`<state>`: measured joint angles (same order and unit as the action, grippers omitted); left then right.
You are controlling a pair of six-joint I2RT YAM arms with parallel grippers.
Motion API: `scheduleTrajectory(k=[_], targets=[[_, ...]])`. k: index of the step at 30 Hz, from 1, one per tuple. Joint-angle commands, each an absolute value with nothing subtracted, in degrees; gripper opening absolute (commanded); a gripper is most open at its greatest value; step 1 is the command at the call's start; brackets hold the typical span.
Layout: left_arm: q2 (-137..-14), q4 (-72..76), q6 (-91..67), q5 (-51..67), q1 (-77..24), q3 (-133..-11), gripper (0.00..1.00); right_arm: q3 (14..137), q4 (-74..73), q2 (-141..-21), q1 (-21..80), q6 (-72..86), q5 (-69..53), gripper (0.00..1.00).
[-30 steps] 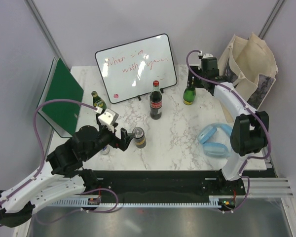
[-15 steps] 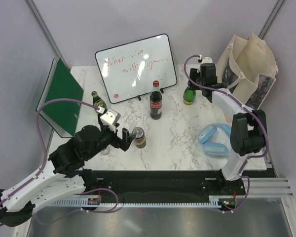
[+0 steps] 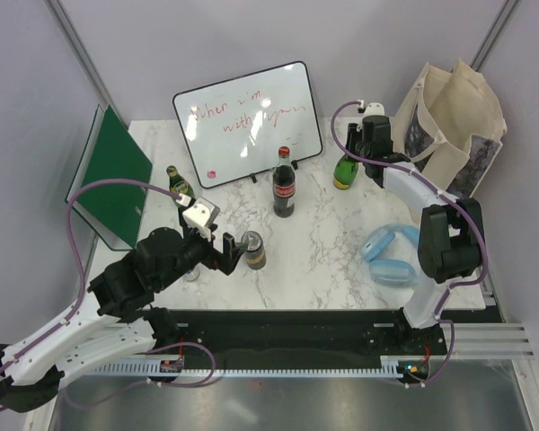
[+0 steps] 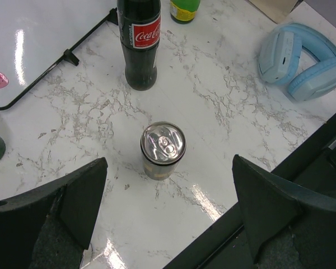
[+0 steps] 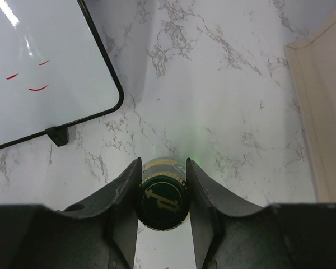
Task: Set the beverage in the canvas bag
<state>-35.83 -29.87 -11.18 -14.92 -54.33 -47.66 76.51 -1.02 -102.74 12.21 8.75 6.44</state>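
Note:
The beverage in hand is a green glass bottle (image 3: 344,171) with a gold-banded dark cap (image 5: 163,202), upright on the marble table at the back right. My right gripper (image 5: 163,168) is shut on its neck, one finger pressed to each side; seen from above, the right gripper (image 3: 352,154) sits over the bottle. The canvas bag (image 3: 458,117), a tall cream tote, stands just right of it, and its edge (image 5: 325,112) shows in the right wrist view. My left gripper (image 4: 168,207) hangs open above a silver-topped can (image 4: 163,149), touching nothing.
A cola bottle (image 3: 284,184) stands mid-table and another green bottle (image 3: 179,184) at the left. A whiteboard (image 3: 247,121) leans at the back, a green folder (image 3: 115,175) at the far left. Blue headphones (image 3: 391,254) lie at the front right.
My right gripper has swung left onto the green bottle and shut on its neck. The left arm has stayed where it was.

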Motion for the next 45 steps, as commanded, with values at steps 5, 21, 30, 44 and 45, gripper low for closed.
scheduleTrajectory(k=[5, 21, 30, 44, 45], targets=[[-34.9, -27.8, -9.6, -15.5, -54.1, -47.8, 1.00, 81.7, -4.0, -98.6, 12.6, 5.5, 7.6, 0.00], [-35.0, -27.8, -9.8, -14.3, -54.1, -47.9, 1.00, 100.9, -24.4, -92.8, 12.6, 4.7, 11.6, 0.00], [-34.8, -27.8, -9.7, -14.2, -54.1, -47.8, 1.00, 127.2, -35.6, -99.0, 9.9, 3.7, 12.5, 0.00], [-34.8, -27.8, -9.6, -14.2, -54.1, -47.7, 1.00, 139.5, -26.5, -98.4, -3.2, 2.1, 10.8, 0.00], [-34.8, -27.9, -9.5, -14.2, -54.1, -47.7, 1.00, 139.3, -26.4, -98.3, -3.9, 1.4, 12.0, 0.00]])
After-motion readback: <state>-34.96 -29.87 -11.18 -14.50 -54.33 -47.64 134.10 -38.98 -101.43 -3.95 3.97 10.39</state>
